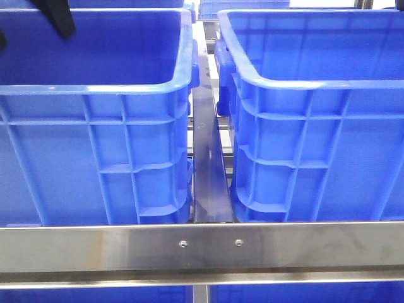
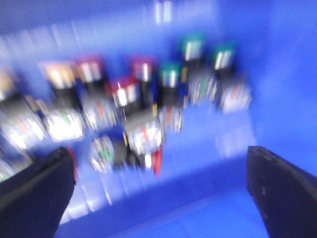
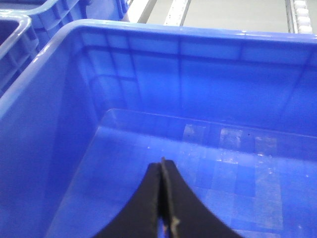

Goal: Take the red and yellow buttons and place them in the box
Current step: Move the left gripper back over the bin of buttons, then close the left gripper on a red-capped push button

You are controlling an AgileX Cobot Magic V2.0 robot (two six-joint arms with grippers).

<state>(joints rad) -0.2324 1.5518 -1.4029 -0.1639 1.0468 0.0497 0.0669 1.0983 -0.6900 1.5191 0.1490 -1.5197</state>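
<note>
The left wrist view is blurred by motion. Several push buttons lie on the floor of a blue bin (image 2: 277, 74). Some have red caps (image 2: 141, 67), some green caps (image 2: 192, 45), and two pale yellowish caps (image 2: 57, 73). A red-capped button (image 2: 148, 156) lies on its side nearest the gripper. My left gripper (image 2: 158, 196) is wide open and empty above the bin floor, short of the buttons. My right gripper (image 3: 162, 166) is shut and empty over the bare floor of another blue bin (image 3: 148, 44).
The front view shows two tall blue crates, left (image 1: 95, 126) and right (image 1: 315, 126), with a narrow metal rail (image 1: 208, 170) between them. A steel bar (image 1: 202, 246) crosses in front. A dark part of the left arm (image 1: 57, 19) hangs inside the left crate.
</note>
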